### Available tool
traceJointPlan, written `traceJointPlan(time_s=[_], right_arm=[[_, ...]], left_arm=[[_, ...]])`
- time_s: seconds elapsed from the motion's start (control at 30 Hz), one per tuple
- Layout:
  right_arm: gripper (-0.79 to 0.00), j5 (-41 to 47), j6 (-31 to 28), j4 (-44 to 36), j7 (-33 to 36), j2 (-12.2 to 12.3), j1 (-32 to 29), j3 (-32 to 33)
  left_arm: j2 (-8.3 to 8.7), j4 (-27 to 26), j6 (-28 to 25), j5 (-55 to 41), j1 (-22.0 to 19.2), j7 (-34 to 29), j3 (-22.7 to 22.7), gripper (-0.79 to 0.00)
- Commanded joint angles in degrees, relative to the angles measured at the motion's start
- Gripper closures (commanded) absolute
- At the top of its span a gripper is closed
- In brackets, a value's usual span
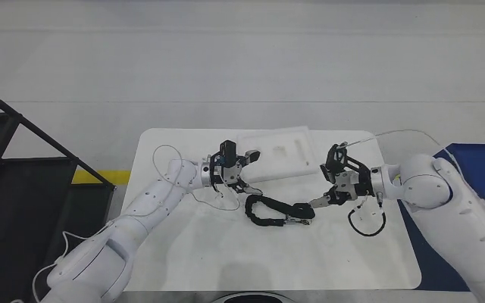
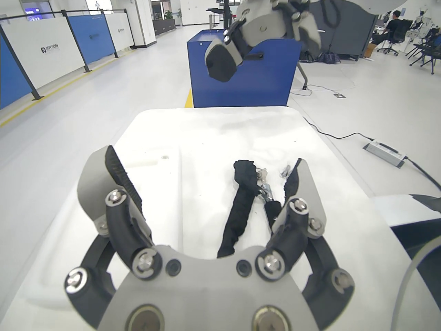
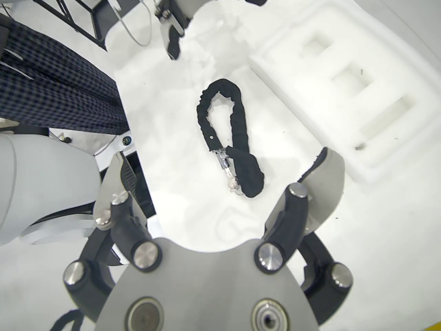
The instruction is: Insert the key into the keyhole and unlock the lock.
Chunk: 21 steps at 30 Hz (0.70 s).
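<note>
A black fabric-sleeved chain lock [image 1: 265, 216] lies looped on the white table [image 1: 364, 257] between my two grippers. Its metal lock end [image 3: 224, 163] carries a small silvery key [image 3: 233, 184]; I cannot tell whether the key sits in the keyhole. My left gripper [image 1: 248, 173] hovers open just above the loop's far end, with the lock [image 2: 241, 201] lying between and beyond its fingers [image 2: 113, 173]. Open too, my right gripper [image 1: 324, 182] hangs over the lock's head [image 3: 249, 173], holding nothing. Each wrist view shows the other gripper farther off.
A white foam tray [image 1: 280, 151] with rectangular recesses lies at the back of the table, close behind both grippers. A blue cabinet [image 2: 241, 70] stands past the table's right end. A person in dark checked clothing is beyond the front-left edge. Bare tabletop stretches along the front.
</note>
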Motion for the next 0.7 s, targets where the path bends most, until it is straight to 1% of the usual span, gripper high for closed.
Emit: traceJointPlan(time_s=[0.0, 0.13, 0.27, 0.4, 0.67], right_arm=[[-0.785, -4.32, -1.05, 1.91, -1.06, -0.46, 2.00, -2.82], [-0.785, -11.66, -3.22, 5.81, -3.32, -1.70, 5.21, -7.41], [-0.785, -19.18, -3.92, 9.54, -6.25, -3.02, 7.10, -11.27], [-0.785, -24.06, -4.52, 13.16, -10.29, -4.20, 8.32, -14.04], [-0.785, -24.06, -4.52, 13.16, -10.29, -4.20, 8.32, -14.04]], left_arm=[[1.14, -1.89, -0.02, -1.44, 1.51, -2.70, -0.98, -0.785], [3.52, -6.41, -0.02, -5.30, 3.73, -7.76, -2.72, -0.785], [5.69, -10.46, -0.02, -9.46, 5.52, -12.49, -3.72, -0.785], [5.85, -10.81, -0.02, -9.77, 5.62, -12.90, -3.74, -0.785], [5.85, -10.81, -0.02, -9.77, 5.62, -12.90, -3.74, -0.785]])
